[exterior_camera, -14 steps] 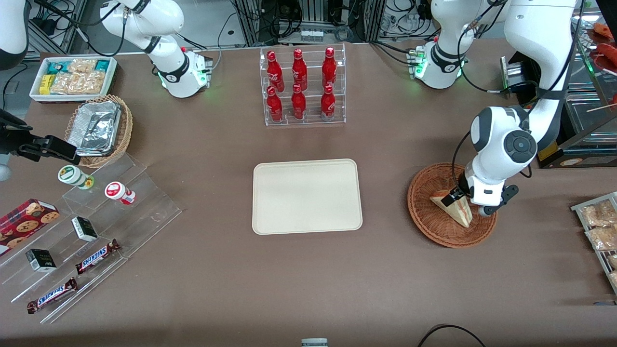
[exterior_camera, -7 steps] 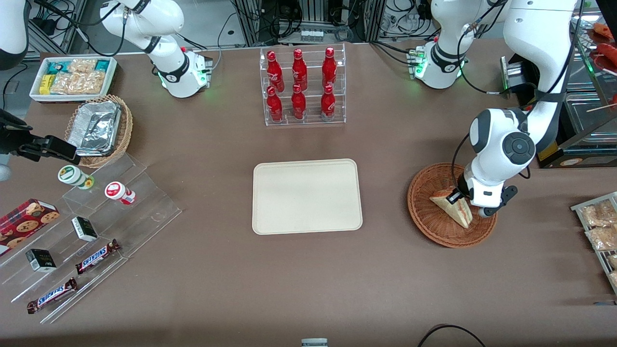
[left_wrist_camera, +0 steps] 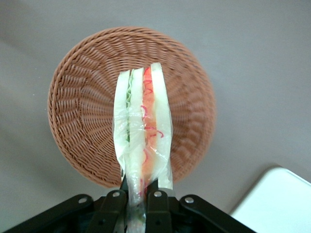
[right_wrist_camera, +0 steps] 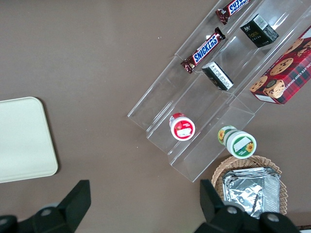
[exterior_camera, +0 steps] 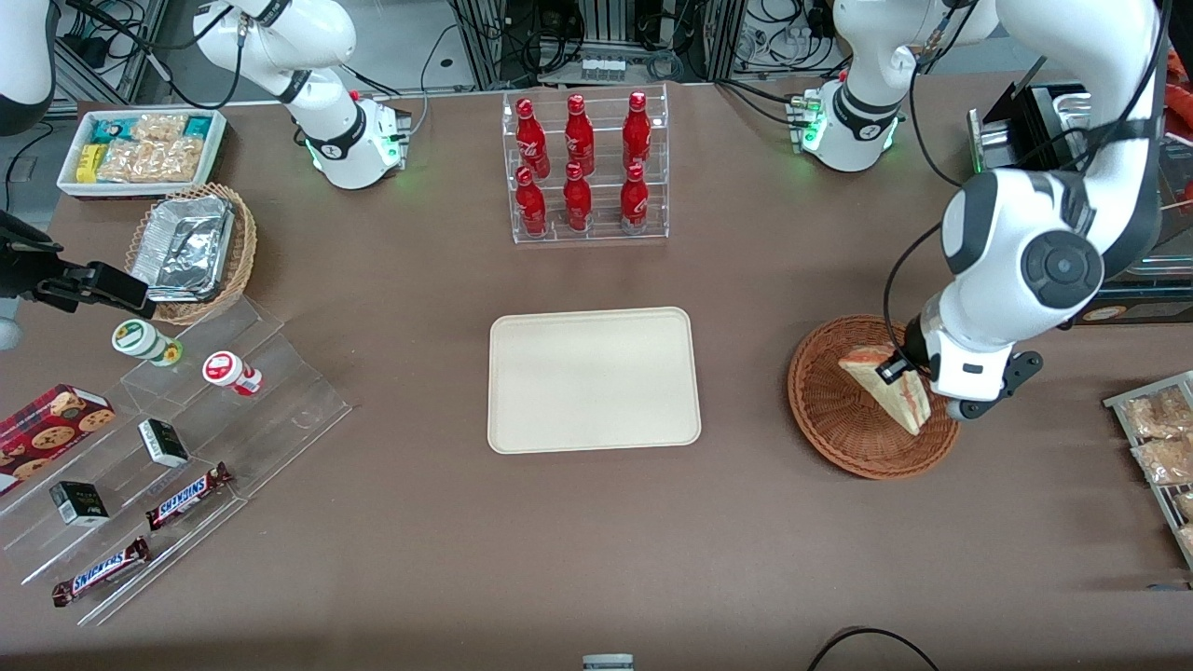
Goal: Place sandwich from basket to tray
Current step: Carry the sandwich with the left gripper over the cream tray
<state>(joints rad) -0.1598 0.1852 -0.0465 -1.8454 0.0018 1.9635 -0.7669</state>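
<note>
One change matters since half a second ago: the arm has risen, carrying the sandwich (exterior_camera: 887, 389) up out of the basket (exterior_camera: 829, 410) — the wrist view shows the wedge (left_wrist_camera: 143, 136) hanging clear above the weave (left_wrist_camera: 82, 97), wrapped in clear film. The gripper (exterior_camera: 918, 387) is clenched on the sandwich's end, its fingers (left_wrist_camera: 112, 204) pinching the film and bread between them. So the pick looks done, and what remains is the carry to the tray (exterior_camera: 594, 379) and the release.

Largest to smallest, then. The tray lies bare, well apart from the basket toward the parked arm's end. The bottle rack (exterior_camera: 585, 168), farther from the camera than the tray, holds six red bottles. The basket now has nothing resting in it (the sandwich hovers over it, not yet moved sideways).
</note>
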